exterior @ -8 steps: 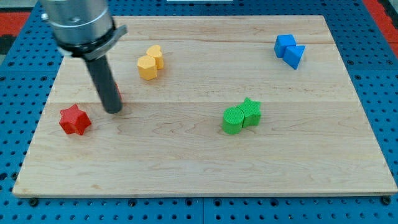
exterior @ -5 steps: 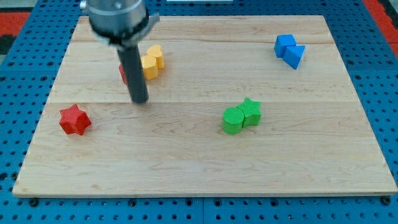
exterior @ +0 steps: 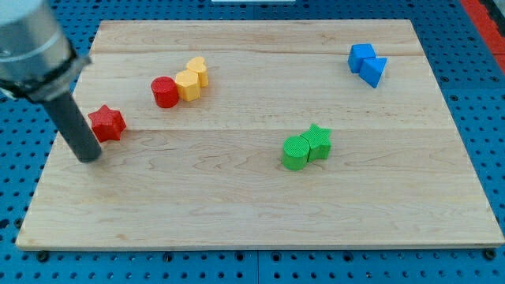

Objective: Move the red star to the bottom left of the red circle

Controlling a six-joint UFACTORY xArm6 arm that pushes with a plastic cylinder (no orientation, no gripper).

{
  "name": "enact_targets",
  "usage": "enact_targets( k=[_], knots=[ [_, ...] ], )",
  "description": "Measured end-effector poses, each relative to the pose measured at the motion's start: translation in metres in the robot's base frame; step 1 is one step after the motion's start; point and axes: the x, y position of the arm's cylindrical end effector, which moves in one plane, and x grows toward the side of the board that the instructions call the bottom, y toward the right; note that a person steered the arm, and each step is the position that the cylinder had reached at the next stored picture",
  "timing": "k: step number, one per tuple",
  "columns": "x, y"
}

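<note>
Red star [exterior: 106, 123] flat, lower-left of red circle [exterior: 164, 91] | my tip [exterior: 89, 156] below-left

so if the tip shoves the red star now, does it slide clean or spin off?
The red star looks like a small, squat, flat-bottomed block, so it probably slides rather than tips or rolls. Its pointed outline means an off-centre push would likely spin it. My tip sits just below-left of it, so contact may land on a point. The smooth wooden board probably offers little grip.

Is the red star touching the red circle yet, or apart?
Apart: bare board separates the red star from the red circle.
</note>
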Motion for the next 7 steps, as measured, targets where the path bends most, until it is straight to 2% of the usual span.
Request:
enact_targets(
  k=[1,2,3,4,5,6,7],
  knots=[
    [-0.041,0.014],
    [-0.049,0.083],
    [-0.051,0.117],
    [-0.048,0.126],
    [-0.032,0.103],
    [0.002,0.053],
    [0.004,0.052]
  ],
)
